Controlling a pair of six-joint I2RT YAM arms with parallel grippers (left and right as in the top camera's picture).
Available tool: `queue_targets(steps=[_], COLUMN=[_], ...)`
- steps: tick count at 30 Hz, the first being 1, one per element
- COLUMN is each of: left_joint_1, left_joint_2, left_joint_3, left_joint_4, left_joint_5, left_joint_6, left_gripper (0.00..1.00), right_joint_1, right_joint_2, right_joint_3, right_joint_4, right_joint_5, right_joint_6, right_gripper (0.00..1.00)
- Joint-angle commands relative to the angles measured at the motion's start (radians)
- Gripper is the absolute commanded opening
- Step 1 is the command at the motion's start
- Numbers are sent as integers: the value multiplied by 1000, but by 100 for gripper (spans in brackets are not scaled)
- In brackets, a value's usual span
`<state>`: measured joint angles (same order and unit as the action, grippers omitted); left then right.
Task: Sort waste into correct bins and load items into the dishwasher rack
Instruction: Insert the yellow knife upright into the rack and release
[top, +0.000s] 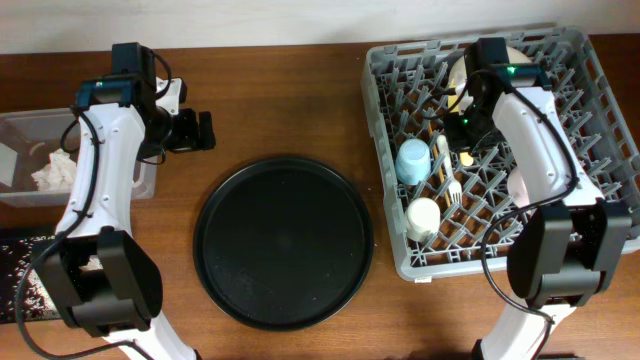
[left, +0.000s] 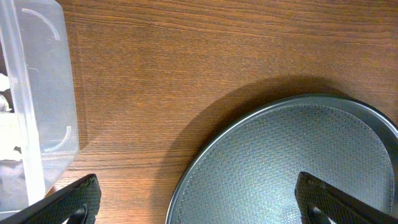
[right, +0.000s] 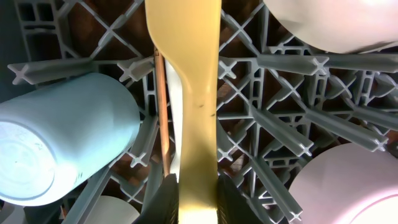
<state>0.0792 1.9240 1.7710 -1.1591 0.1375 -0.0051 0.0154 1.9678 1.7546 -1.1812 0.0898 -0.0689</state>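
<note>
My right gripper is shut on the pale yellow utensil, over the grey dishwasher rack, and it also shows in the overhead view. A thin wooden chopstick lies beside the utensil. In the rack are the blue cup, the cream cup, the cream plate and the pink bowl. My left gripper is open and empty, over bare table between the clear tub and the round tray. White tissues lie in the tub.
The large round black tray lies mid-table and its rim shows in the left wrist view. The shallow black bin with white grains sits at the front left. The tub's wall is close to my left fingers.
</note>
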Motion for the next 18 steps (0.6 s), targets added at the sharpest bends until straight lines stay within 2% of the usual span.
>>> queue_targets(steps=[1, 3, 6, 9, 10, 11, 13, 18], left_joint_1=[2, 2, 2, 2, 2, 2, 2, 2], left_joint_2=[-10, -10, -10, -10, -10, -10, -10, -10], left_joint_3=[10, 10, 10, 10, 10, 10, 10, 10], left_joint_4=[0, 0, 0, 0, 0, 0, 0, 0], left_joint_5=[-4, -4, -4, -4, -4, -4, -4, -4], left_joint_6=[-10, -10, -10, -10, -10, -10, -10, -10], left_gripper=[100, 100, 100, 100, 100, 100, 100, 100], right_joint_1=[-4, -4, -4, -4, -4, -4, -4, -4], right_joint_2=[18, 17, -1, -255, -334, -391, -455, -431], right_joint_3=[0, 0, 1, 12, 12, 12, 12, 12], right_joint_4=[0, 0, -11, -41, -53, -57, -57, -57], right_joint_5=[16, 16, -22, -169, -172, -172, -172, -172], right_joint_6=[-5, -5, -5, -5, -2, -2, -2, -2], right_gripper=[46, 52, 52, 52, 95, 98, 99, 98])
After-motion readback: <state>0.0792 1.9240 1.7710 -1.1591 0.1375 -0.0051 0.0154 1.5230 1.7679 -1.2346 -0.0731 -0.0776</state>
